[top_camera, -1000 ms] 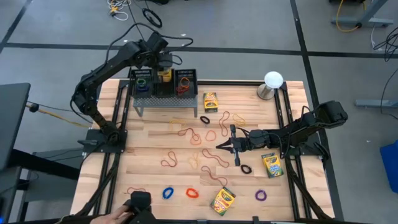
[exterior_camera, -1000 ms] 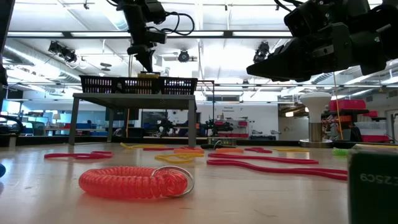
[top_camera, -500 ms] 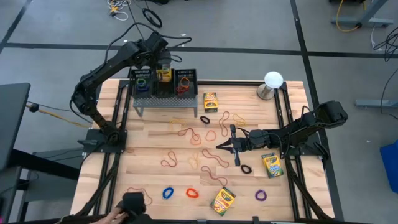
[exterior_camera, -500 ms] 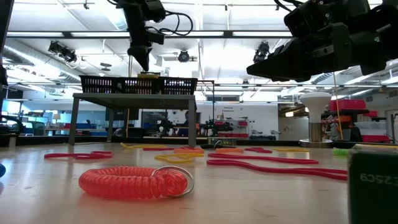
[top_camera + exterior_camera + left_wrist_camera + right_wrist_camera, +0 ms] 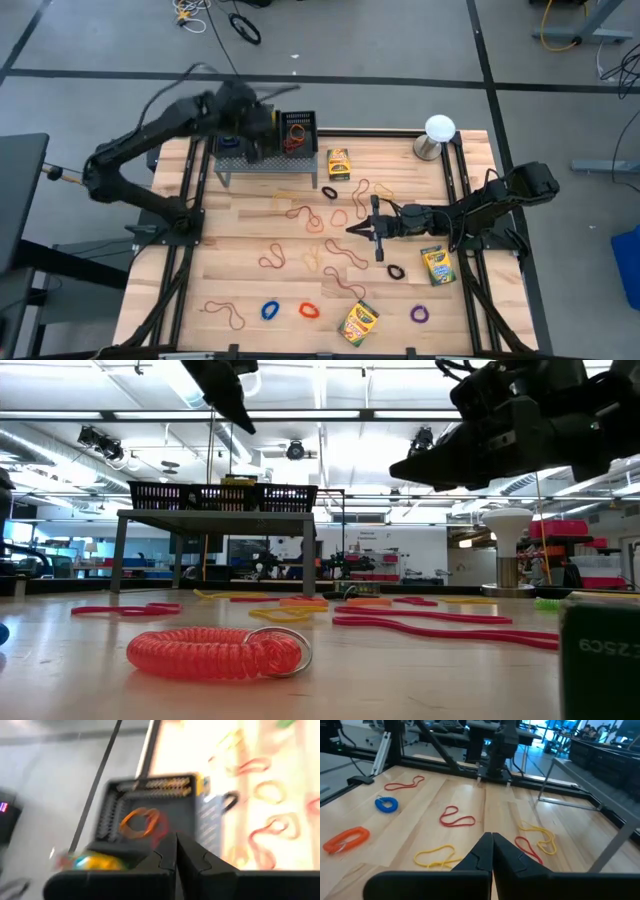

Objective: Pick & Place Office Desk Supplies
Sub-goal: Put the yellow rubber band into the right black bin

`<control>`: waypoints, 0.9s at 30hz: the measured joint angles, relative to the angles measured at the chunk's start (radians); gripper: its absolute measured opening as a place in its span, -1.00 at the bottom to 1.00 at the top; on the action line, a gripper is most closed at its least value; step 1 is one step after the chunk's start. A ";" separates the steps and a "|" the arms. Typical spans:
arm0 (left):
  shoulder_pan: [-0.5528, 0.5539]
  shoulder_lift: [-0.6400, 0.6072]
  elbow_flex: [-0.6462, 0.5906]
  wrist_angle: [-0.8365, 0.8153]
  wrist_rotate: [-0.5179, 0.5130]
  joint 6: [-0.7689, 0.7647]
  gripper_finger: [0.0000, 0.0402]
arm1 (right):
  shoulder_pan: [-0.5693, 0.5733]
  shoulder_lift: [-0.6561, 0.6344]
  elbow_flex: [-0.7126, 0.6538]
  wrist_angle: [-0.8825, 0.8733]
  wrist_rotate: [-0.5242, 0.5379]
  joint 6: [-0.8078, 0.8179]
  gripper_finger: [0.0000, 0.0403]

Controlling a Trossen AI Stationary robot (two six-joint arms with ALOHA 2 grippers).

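Observation:
Tan, red and yellow rubber bands (image 5: 330, 250) lie loose across the wooden table, with coiled blue (image 5: 269, 310), orange (image 5: 308, 310), purple (image 5: 420, 314) and black (image 5: 396, 271) loops. Crayon boxes lie flat at the far side (image 5: 339, 163), the right (image 5: 436, 265) and the near edge (image 5: 359, 320). My left gripper (image 5: 176, 842) is shut, holds nothing and hangs over the black mesh tray (image 5: 312, 135), motion-blurred in the high view. My right gripper (image 5: 492, 837) is shut, holds nothing and hovers above bands at the table's middle right (image 5: 350, 230).
The tray stands raised on legs (image 5: 200, 495) at the far left; its right compartment holds orange and red bands (image 5: 142, 822). A white ball on a metal base (image 5: 438, 130) stands at the far right corner. Metal frame rails run along both table sides.
My left gripper has risen from just above the tray's middle compartment and tipped, and its arm has swung toward the table's left, fast enough to blur. A person's hand with a dark object at the near left edge has left the view.

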 joint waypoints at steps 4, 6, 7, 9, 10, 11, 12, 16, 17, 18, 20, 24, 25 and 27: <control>-0.086 -0.112 -0.272 0.320 0.047 -0.045 -0.96 | -0.010 0.000 0.000 0.000 0.054 0.004 -0.98; -0.113 -0.156 -0.409 0.485 0.089 -0.075 -0.96 | -0.010 0.000 0.000 0.000 0.111 0.004 -0.98; -0.124 -0.172 -0.474 0.567 0.110 -0.092 -0.96 | -0.010 0.000 0.000 0.001 0.133 0.009 -0.98; -0.151 -0.200 -0.608 0.759 0.144 -0.138 -0.96 | -0.010 0.000 0.000 0.001 0.177 0.041 -0.98; -0.165 -0.209 -0.674 0.850 0.159 -0.156 -0.96 | -0.009 0.000 0.001 -0.002 0.201 0.062 -0.98; -0.180 -0.214 -0.739 0.941 0.170 -0.167 -0.96 | -0.010 0.000 0.007 -0.010 0.224 0.084 -0.98; -0.196 -0.215 -0.797 1.030 0.178 -0.178 -0.96 | -0.010 0.000 0.014 -0.021 0.244 0.105 -0.98; -0.260 -0.200 -1.016 1.403 0.180 -0.225 -0.96 | 0.004 -0.020 0.070 -0.194 0.347 0.181 -0.98; -0.275 -0.193 -1.065 1.491 0.180 -0.246 -0.96 | 0.015 -0.034 0.093 -0.273 0.386 0.198 -0.97; -0.289 -0.182 -1.109 1.579 0.178 -0.266 -0.96 | 0.025 -0.046 0.124 -0.363 0.426 0.219 -0.97; -0.317 -0.165 -1.188 1.725 0.177 -0.295 -0.96 | 0.043 -0.069 0.195 -0.588 0.504 0.299 -0.93; -0.358 -0.134 -1.279 1.866 0.179 -0.321 -0.96 | 0.050 -0.096 0.356 -1.104 0.543 0.645 -0.79; -0.367 -0.130 -1.288 1.872 0.178 -0.323 -0.96 | 0.048 -0.100 0.390 -1.224 0.530 0.727 -0.74; -0.379 -0.124 -1.302 1.871 0.177 -0.323 -0.95 | 0.047 -0.099 0.451 -1.441 0.473 0.872 -0.63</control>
